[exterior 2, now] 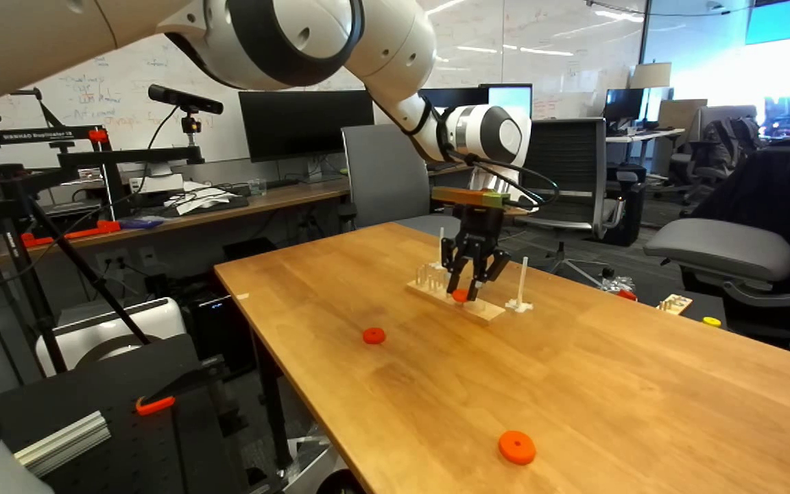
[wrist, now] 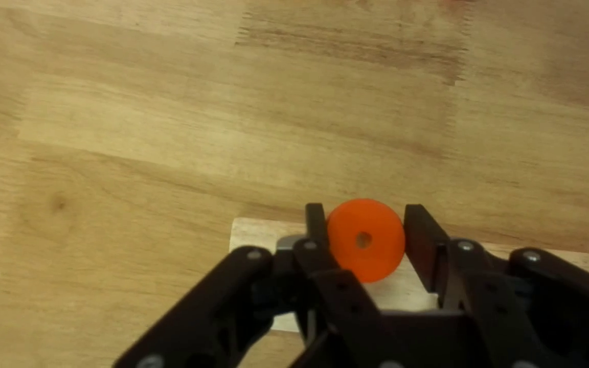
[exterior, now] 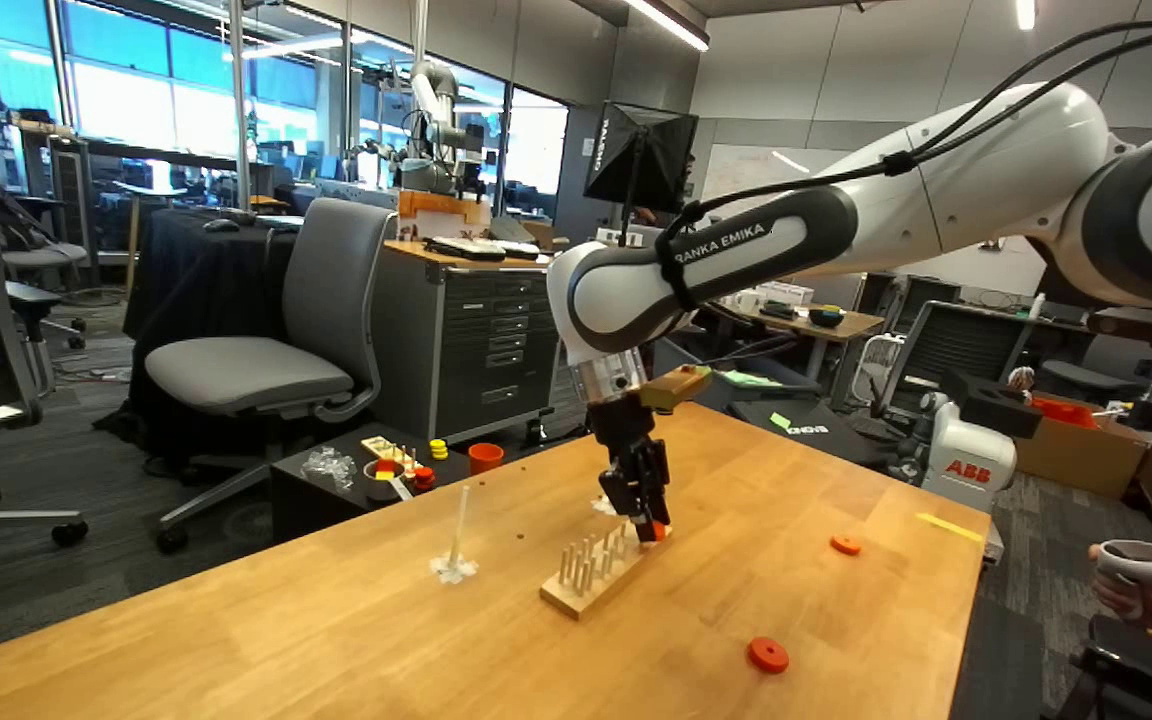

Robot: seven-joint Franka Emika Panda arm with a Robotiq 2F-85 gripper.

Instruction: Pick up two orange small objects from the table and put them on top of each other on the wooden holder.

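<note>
Grey first: sweeping an exterior view from its left, I pass an office chair (exterior: pixel 256 370), then a low black box (exterior: pixel 316 508) with a clear crumpled heap (exterior: pixel 329 467) and a yellow stack (exterior: pixel 438 449) on top, then an orange cup (exterior: pixel 485 459) just past the far edge of the blond table (exterior: pixel 236 620). On that tabletop a slim pale rod (exterior: pixel 459 525) stands upright in a whitish patch (exterior: pixel 453 570), and to the right of it I have the wooden holder (exterior: pixel 606 578), lying flat, most of its visible pegs toward the end nearer that camera. At its opposite end my gripper (wrist: pixel 365 220) reaches down from the white arm (exterior: pixel 976 190), pinching an orange piece (wrist: pixel 371 253): in the wrist view the pads (wrist: pixel 316 222) meet the rim from two sides, and the round hole in the middle faces me. That piece is over the holder in both exterior views, but I cannot tell whether a peg sits in the hole. Further right on bare wood, well apart from each other and from the holder, lie the nearer orange disc (exterior: pixel 768 655), its hole plain to see, and the farther orange disc (exterior: pixel 845 545). Past them I find a yellow strip (exterior: pixel 948 528) lying flat near the table's corner, and beyond the edge a white robot (exterior: pixel 966 455) with ABB lettering on its body
</note>
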